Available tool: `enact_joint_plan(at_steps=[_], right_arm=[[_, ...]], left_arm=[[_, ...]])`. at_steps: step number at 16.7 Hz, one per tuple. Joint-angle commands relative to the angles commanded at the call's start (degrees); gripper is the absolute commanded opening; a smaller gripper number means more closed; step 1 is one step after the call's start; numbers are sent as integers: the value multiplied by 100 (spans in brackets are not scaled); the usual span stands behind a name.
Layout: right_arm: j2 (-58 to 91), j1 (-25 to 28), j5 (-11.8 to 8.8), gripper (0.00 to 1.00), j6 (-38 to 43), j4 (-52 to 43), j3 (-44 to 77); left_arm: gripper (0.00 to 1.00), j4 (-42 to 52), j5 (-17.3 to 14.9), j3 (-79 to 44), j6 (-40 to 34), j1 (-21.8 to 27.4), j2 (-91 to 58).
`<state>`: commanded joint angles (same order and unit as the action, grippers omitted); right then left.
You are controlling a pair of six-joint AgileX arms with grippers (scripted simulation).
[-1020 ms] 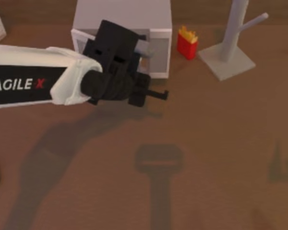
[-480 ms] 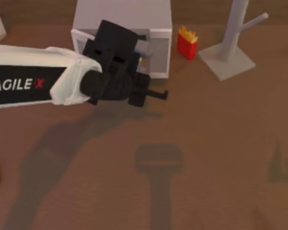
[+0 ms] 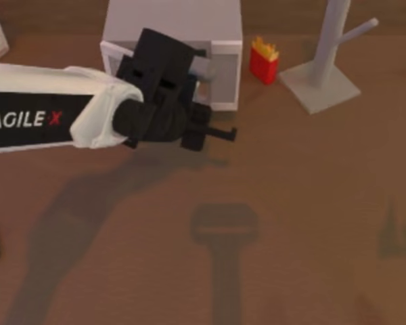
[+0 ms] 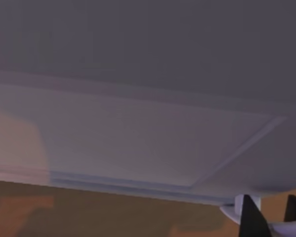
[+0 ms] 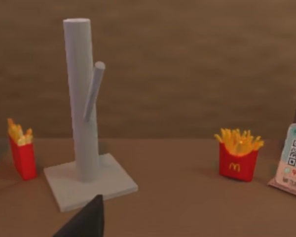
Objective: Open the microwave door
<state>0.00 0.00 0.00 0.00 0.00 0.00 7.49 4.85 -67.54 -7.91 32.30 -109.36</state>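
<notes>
The left gripper point(image 3: 201, 80) was at the front of the microwave point(image 3: 172, 24), its black body covering most of the door point(image 3: 216, 74) in the top view. Two dark fingers point(image 4: 251, 219) showed in the left wrist view on either side of a pale bar, the handle point(image 4: 242, 203), with a gap between them; whether they actually pressed on it I could not tell. The left arm point(image 3: 40, 108) reached in from nine o'clock.

The microwave sat at about eleven to twelve o'clock on the table point(image 3: 291, 203), a light-grey box with a flat top. Its door faced six o'clock and appeared nearly flush with the body. Up close, the door was a flat pale panel with a recessed greyish window point(image 4: 128, 138).

Of the right gripper point(image 5: 86, 222), only one dark finger tip showed, in its own wrist view, so its opening could not be judged; it was not visible from above.

Counted: one microwave, one white branched stand point(image 3: 321, 68) at one o'clock, and two red boxes of fries, one point(image 3: 264, 59) between microwave and stand, the other point(image 5: 238, 154) seen only from the right wrist. One card with a square code point(image 5: 293, 163) stood beside that second box.
</notes>
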Motion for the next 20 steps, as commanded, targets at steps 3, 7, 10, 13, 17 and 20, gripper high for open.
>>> enact_joint_plan(at_steps=[3, 7, 10, 13, 17, 20], right_arm=[[0, 0, 0, 100, 0, 0, 0], [0, 0, 0, 100, 0, 0, 0], [0, 0, 0, 100, 0, 0, 0], [0, 0, 0, 100, 0, 0, 0], [0, 0, 0, 100, 0, 0, 0], [0, 0, 0, 100, 0, 0, 0]], left_arm=[[0, 3, -45, -20, -30, 45, -10], [0, -41, -174, 126, 160, -40, 92], [0, -98, -315, 259, 358, -121, 197], [0, -104, -349, 298, 407, -140, 214], [0, -104, -349, 298, 407, -140, 214], [0, -104, -349, 298, 407, -140, 214]])
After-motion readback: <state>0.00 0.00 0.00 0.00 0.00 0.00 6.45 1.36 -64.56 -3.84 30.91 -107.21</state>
